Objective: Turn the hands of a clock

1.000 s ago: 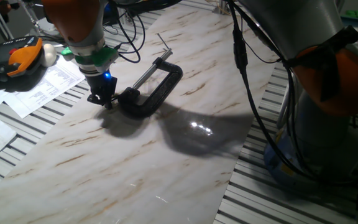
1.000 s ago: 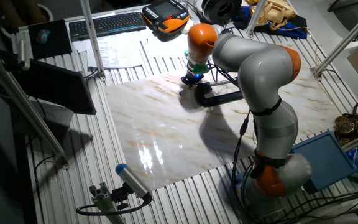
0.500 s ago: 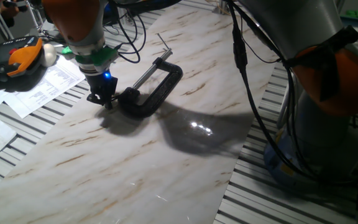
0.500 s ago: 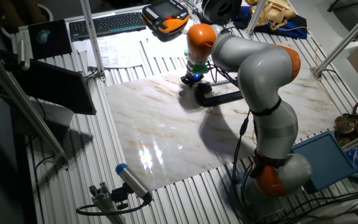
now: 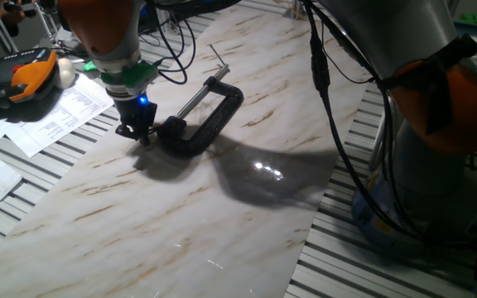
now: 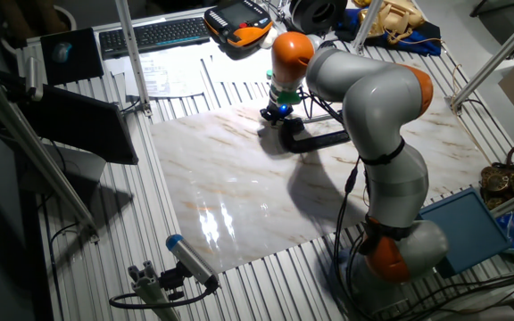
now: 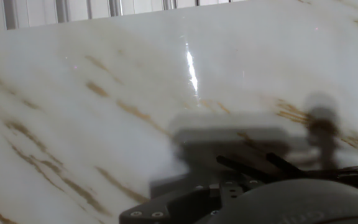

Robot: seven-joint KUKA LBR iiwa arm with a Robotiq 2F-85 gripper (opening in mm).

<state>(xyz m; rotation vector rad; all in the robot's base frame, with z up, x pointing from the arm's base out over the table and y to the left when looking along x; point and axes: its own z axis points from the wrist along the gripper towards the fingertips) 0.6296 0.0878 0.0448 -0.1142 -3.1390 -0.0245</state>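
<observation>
The black C-clamp (image 5: 209, 124) lies on the marble board, its steel screw rod (image 5: 195, 99) pointing away. The clock, a small round black hub (image 5: 172, 129), sits at the clamp's near end. My gripper (image 5: 137, 135) stands upright, tips down on the board, just left of the hub and close against it. The other fixed view shows the gripper (image 6: 274, 115) beside the clamp (image 6: 318, 138). In the hand view two thin dark hands (image 7: 248, 168) stick up from a dark round mass at the bottom edge, behind blurred grey fingers (image 7: 229, 134). The finger gap does not show.
An orange-and-black pendant (image 5: 25, 74) and paper sheets (image 5: 60, 112) lie left of the marble board (image 5: 247, 207). Cables (image 5: 321, 83) hang from the arm over the board's right side. A keyboard (image 6: 154, 34) and a blue tray (image 6: 460, 227) are off the board.
</observation>
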